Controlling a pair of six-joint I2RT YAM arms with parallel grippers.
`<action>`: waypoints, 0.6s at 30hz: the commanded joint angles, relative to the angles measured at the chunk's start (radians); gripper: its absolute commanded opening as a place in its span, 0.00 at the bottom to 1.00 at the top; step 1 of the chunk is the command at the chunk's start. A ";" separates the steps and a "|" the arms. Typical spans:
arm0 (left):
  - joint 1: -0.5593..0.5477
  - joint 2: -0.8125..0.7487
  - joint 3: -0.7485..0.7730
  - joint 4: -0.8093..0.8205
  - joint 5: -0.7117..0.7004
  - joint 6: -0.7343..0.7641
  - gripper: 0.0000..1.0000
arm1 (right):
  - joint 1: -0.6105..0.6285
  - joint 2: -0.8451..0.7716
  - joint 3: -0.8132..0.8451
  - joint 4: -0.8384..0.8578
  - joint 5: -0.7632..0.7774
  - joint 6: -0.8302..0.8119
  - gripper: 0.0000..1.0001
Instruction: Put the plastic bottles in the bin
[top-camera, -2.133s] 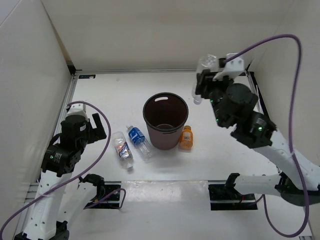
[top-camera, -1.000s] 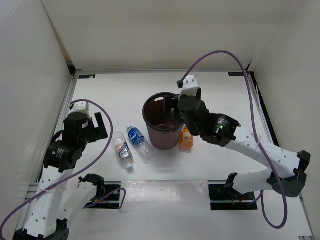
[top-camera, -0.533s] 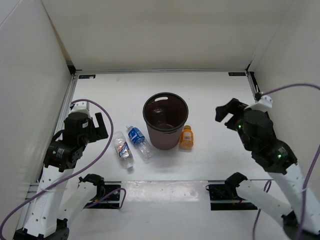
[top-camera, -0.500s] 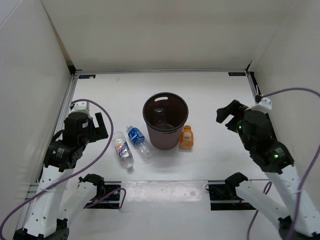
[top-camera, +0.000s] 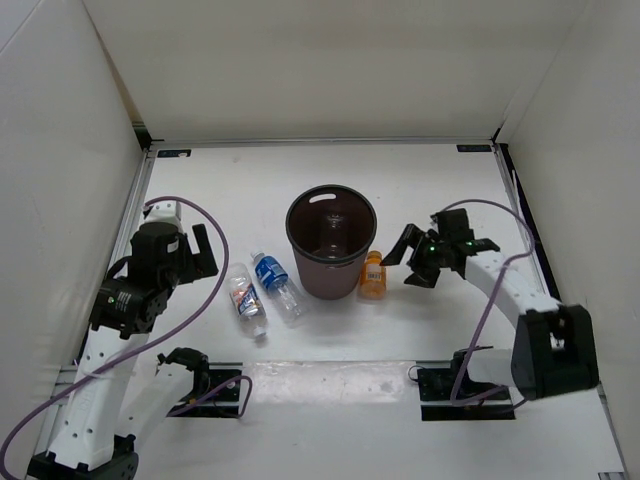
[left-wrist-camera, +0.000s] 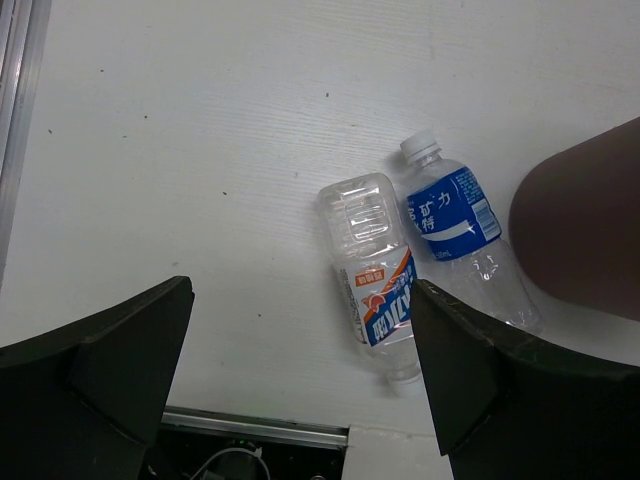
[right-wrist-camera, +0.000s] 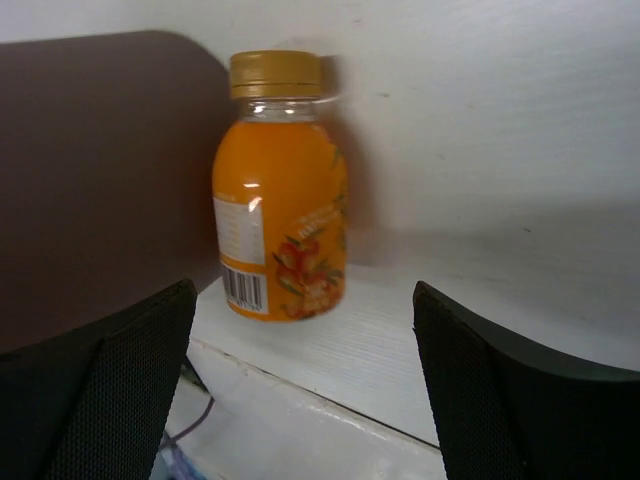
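Observation:
The dark maroon bin (top-camera: 303, 262) stands mid-table, and a clear unlabelled bottle (top-camera: 333, 232) lies inside it. A short orange bottle (top-camera: 372, 274) (right-wrist-camera: 280, 200) lies against the bin's right side (right-wrist-camera: 100, 170), cap pointing to the back. My right gripper (top-camera: 402, 262) (right-wrist-camera: 305, 290) is open just right of it, low over the table, touching nothing. Left of the bin lie a blue-label bottle (top-camera: 277, 285) (left-wrist-camera: 455, 225) and a white-red label bottle (top-camera: 245, 300) (left-wrist-camera: 375, 280). My left gripper (top-camera: 197, 255) (left-wrist-camera: 300, 290) hovers open to their left, empty.
White walls close in the table on the left, back and right. A metal rail (top-camera: 140, 200) runs along the left edge. The arm bases and purple cables (top-camera: 215, 290) sit at the near edge. The bin's wall (left-wrist-camera: 585, 235) fills the right of the left wrist view.
My right arm has swung down from high on the right to table level, its open gripper now beside the orange bottle. The left arm has barely moved.

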 joint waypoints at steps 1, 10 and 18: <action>0.000 0.004 0.014 0.009 0.010 0.007 1.00 | 0.049 0.089 0.052 0.126 -0.078 0.013 0.90; 0.000 0.024 0.014 0.009 0.030 0.012 1.00 | 0.124 0.349 0.121 0.201 -0.115 0.059 0.90; -0.001 0.031 0.014 0.012 0.036 0.015 1.00 | 0.140 0.454 0.146 0.226 -0.133 0.092 0.88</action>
